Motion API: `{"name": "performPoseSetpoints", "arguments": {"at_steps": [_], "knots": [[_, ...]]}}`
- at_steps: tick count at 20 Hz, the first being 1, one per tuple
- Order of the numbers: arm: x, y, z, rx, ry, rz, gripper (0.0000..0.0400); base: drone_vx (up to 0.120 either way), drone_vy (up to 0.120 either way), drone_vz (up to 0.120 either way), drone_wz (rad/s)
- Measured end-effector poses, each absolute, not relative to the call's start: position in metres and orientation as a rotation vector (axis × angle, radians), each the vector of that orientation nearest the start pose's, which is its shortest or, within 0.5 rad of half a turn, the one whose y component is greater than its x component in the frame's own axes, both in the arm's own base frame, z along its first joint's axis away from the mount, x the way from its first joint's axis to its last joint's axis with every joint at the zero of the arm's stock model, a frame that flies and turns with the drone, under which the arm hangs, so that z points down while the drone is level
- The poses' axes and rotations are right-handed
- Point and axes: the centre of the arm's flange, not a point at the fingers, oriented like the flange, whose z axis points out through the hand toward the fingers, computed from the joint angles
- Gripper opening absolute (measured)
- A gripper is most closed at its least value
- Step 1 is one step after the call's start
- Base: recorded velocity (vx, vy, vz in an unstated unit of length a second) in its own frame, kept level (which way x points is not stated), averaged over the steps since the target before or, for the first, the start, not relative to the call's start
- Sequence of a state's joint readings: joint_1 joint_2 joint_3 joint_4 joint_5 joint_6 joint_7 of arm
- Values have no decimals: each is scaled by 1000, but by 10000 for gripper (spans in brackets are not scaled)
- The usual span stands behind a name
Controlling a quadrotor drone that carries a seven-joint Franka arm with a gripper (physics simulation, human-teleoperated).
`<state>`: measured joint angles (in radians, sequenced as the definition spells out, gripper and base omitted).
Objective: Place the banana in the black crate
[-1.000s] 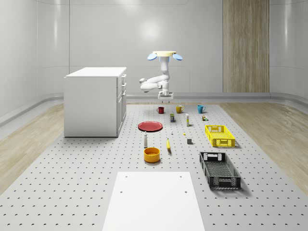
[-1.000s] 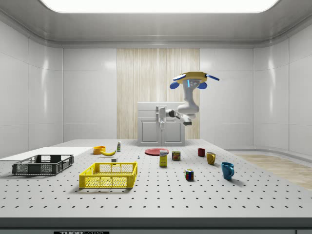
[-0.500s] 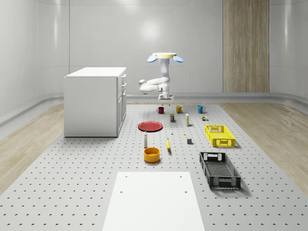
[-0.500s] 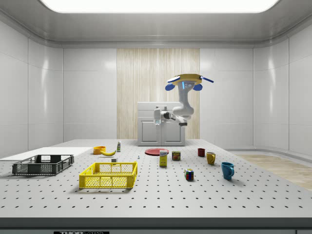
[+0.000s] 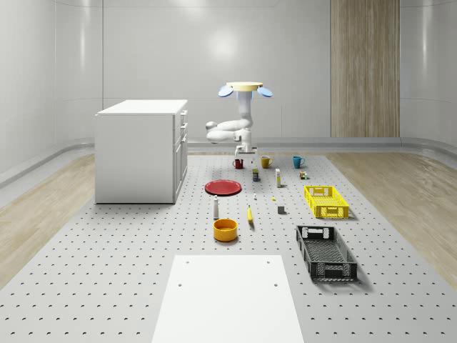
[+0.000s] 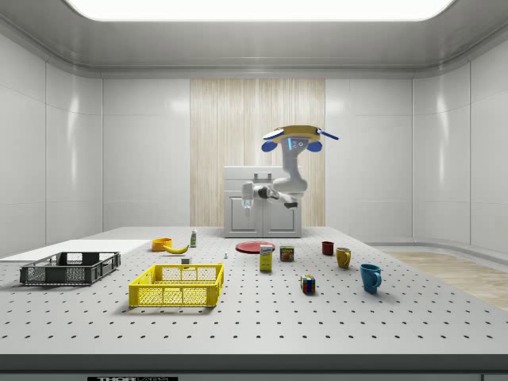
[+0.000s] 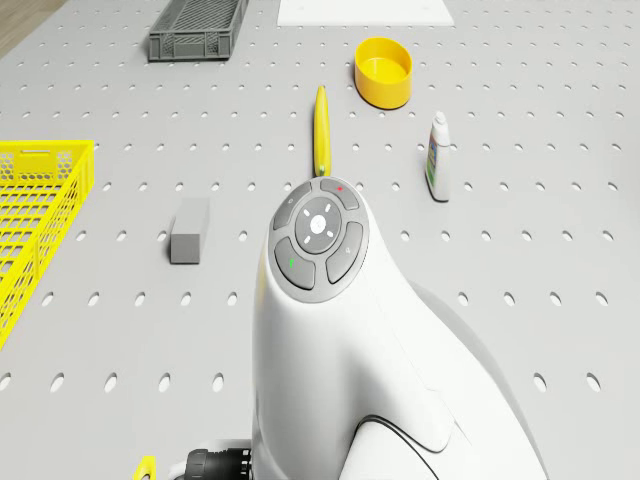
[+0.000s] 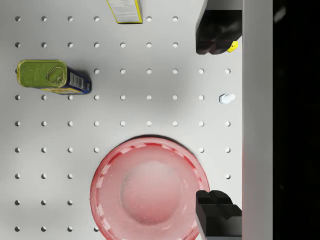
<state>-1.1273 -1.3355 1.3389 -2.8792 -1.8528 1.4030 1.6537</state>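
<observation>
Hovers as a drone [image 5: 244, 87] high over the far part of the tabletop [image 5: 107, 271], with the gripper [image 8: 212, 122] hanging above the red plate [image 8: 145, 190] and the fingers [image 8: 216, 34] spread wide, pinching nothing. Leaves the banana [image 5: 250, 214] lying flat on the tabletop well apart from the gripper, between the white bottle [image 7: 437, 155] and the grey block [image 7: 188, 230], near the yellow bowl [image 7: 384, 70]. Leaves the black crate [image 5: 303, 246] farther off again, beyond the banana. Probably means a long approach and descent, so risks arriving off-line and closing on bare tabletop. Could also come down along the banana's length rather than across it, giving a poor hold on a thin, curved thing that may roll or slip. Might tip the upright bottle or nudge the bowl if swung in from that side. Risks pressing too low and jamming fingertips against the tabletop, or stopping too high and only grazing the fruit. Later, could drop short or clip the crate's rim if released before hanging squarely over it.
</observation>
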Motion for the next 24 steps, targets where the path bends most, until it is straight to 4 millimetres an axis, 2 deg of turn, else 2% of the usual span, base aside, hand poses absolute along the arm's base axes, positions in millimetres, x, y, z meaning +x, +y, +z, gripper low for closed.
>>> {"name": "performPoseSetpoints", "arguments": {"at_steps": [6, 10, 14, 24], "knots": [[307, 0, 491, 1, -2, 785, 400, 120, 0, -120, 0], [307, 0, 491, 1, -2, 785, 400, 120, 0, -30, 0], [307, 0, 491, 1, -2, 785, 400, 120, 0, -110, 0], [307, 0, 491, 1, -2, 785, 400, 120, 0, -8, 0]]}}
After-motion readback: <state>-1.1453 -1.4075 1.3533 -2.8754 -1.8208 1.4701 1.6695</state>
